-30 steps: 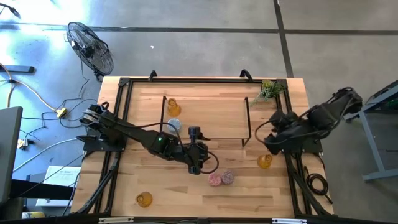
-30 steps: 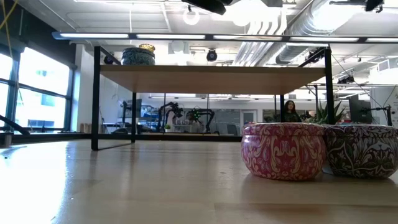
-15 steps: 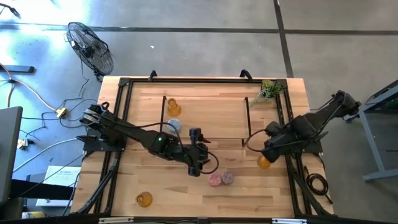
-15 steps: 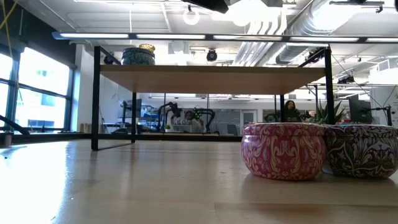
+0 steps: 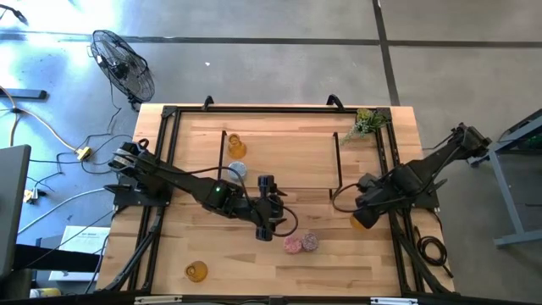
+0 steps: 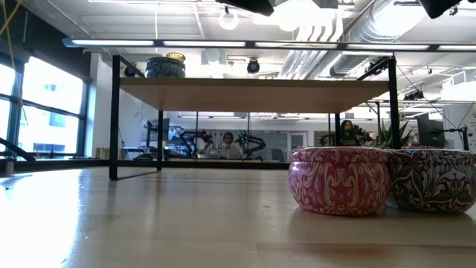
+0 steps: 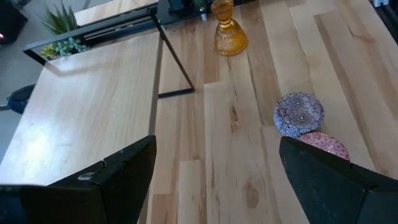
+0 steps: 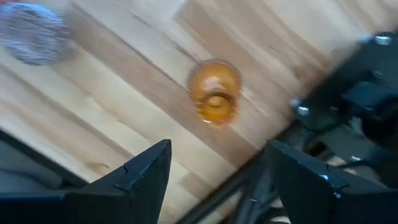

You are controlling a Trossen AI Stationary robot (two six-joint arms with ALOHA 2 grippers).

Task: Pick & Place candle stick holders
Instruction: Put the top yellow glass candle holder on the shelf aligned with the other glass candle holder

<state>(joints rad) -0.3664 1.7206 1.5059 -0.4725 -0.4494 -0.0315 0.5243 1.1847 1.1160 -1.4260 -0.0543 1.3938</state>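
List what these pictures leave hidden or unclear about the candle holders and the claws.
- Amber holder by the right claw: in the high view the arm covers most of it; the right wrist view is blurred.
- Blue holder: the left arm overlaps it in the high view.
- Purple holder: cut off by the low view's edge.
- Left claw: fingers open, nothing between them; the high view shows it too small.
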